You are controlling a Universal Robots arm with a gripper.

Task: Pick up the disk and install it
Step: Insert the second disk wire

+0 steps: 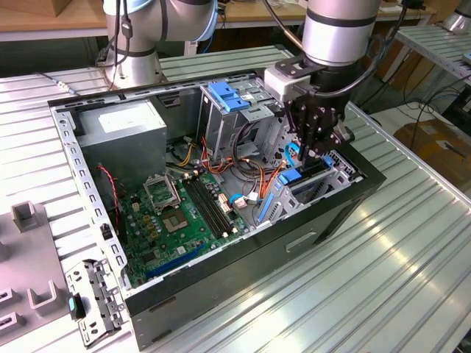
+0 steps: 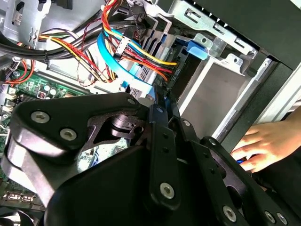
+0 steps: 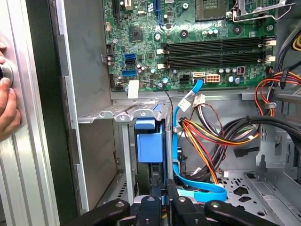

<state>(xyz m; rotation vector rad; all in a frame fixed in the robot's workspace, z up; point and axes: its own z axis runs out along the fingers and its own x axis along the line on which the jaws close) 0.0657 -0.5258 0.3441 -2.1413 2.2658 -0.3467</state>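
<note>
The gripper (image 1: 318, 144) holds the disk (image 1: 307, 175) still in the drive bay (image 1: 335, 175) at the open computer case's (image 1: 243, 265) far corner, fingers closed on it; seating it demands a straight push.

Even, bright indoor lighting; glare on metal, near-field blur in the wrist views.

In the exterior view, overhead light falls evenly; the ribbed metal table (image 1: 412, 243) carries broad white glare streaks, and the open computer case (image 1: 324, 220) casts only soft shadow over its motherboard (image 1: 176, 213). In the second wrist view the gripper (image 2: 162, 106) linkage is dark, close and slightly soft, while a person's hand (image 2: 263, 141) appears overexposed and blurred. In the first wrist view the board is sharp and well lit, the drive bay (image 3: 96, 155) shaded, the case wall (image 3: 19, 141) washed pale.
</note>
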